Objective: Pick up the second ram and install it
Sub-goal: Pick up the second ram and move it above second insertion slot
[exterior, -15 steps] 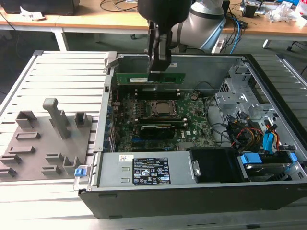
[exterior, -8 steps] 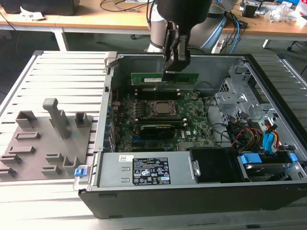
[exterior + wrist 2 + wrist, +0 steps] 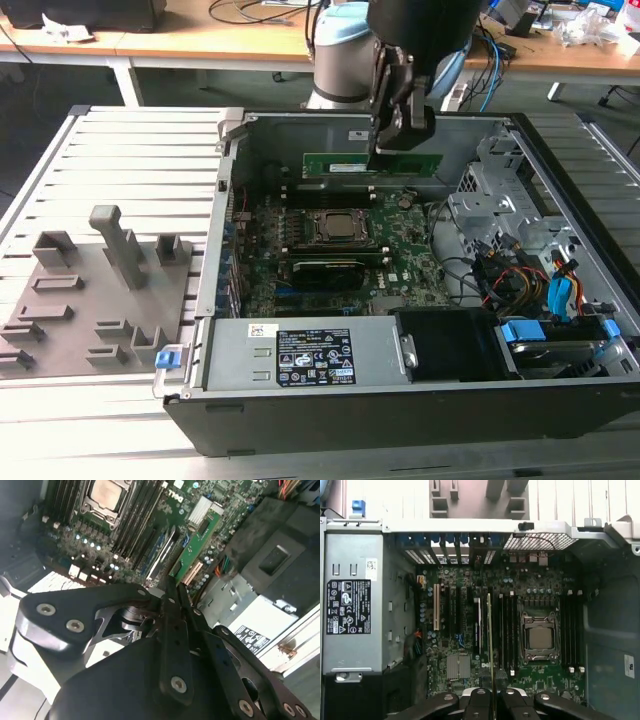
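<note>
The second ram [image 3: 335, 163] is a long, thin green stick, and my gripper [image 3: 385, 150] is shut on it. It hangs level above the far memory slots of the motherboard [image 3: 400, 250], just beyond the CPU socket [image 3: 335, 228]. In the second wrist view the ram [image 3: 196, 547] sticks out past the gripper [image 3: 172, 582] toward the board. The first wrist view shows the ram [image 3: 490, 635] edge-on, lined up along the dark slots beside the socket [image 3: 539, 637], with the gripper [image 3: 493, 694] closed around its near end. A black oblong card [image 3: 322, 272] sits in front of the socket.
The open case holds a silver power supply [image 3: 310, 355] along the near side. A drive cage with coloured cables [image 3: 530, 270] fills the exterior view's right. A grey fixture with upright holders [image 3: 100, 290] lies on the slatted table at the left. The case's back wall [image 3: 300, 135] stands close behind the ram.
</note>
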